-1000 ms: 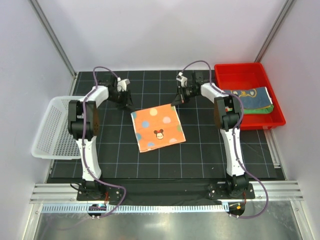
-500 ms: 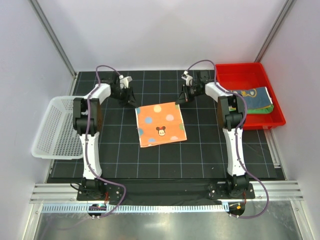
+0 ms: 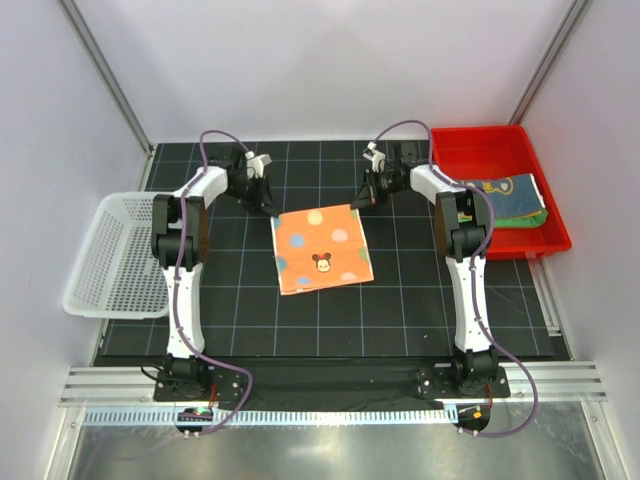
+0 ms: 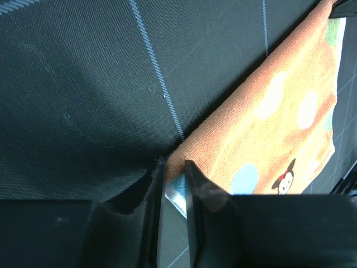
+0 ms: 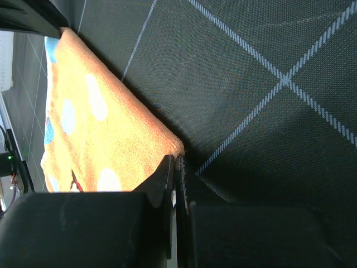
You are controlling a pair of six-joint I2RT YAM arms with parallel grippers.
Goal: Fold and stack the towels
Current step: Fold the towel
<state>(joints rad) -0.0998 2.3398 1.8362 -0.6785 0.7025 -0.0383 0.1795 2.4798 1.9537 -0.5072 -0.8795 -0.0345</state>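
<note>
Nearest you, both arm bases sit at the near edge of the black gridded mat [image 3: 400,310]. On the middle of that mat you have the orange towel [image 3: 320,250], a soft square cloth with pale, blue and green dots and a small cartoon mouse face toward its near edge. It lies folded in layers, with a fold along its far edge, turned slightly against the grid lines.

To the left, over the mat's edge, stands the white plastic mesh basket [image 3: 110,265], well apart from the cloth.

Further out, your left gripper [image 3: 270,208] is down at the towel's far left corner. In the left wrist view its two fingers stand close together with that corner of the orange towel [image 4: 279,128] between them, and the left gripper [image 4: 173,164] is closing on the cloth.

Your right gripper [image 3: 358,203] is at the far right corner. In the right wrist view its fingers are pressed almost flush, with the tip of the orange towel [image 5: 95,128] caught at the right gripper [image 5: 175,159].

Farthest right is the red plastic tray [image 3: 475,131]. In it a folded dark blue towel [image 3: 500,192] with a yellow pattern lies on top of a folded green towel [image 3: 525,218].
</note>
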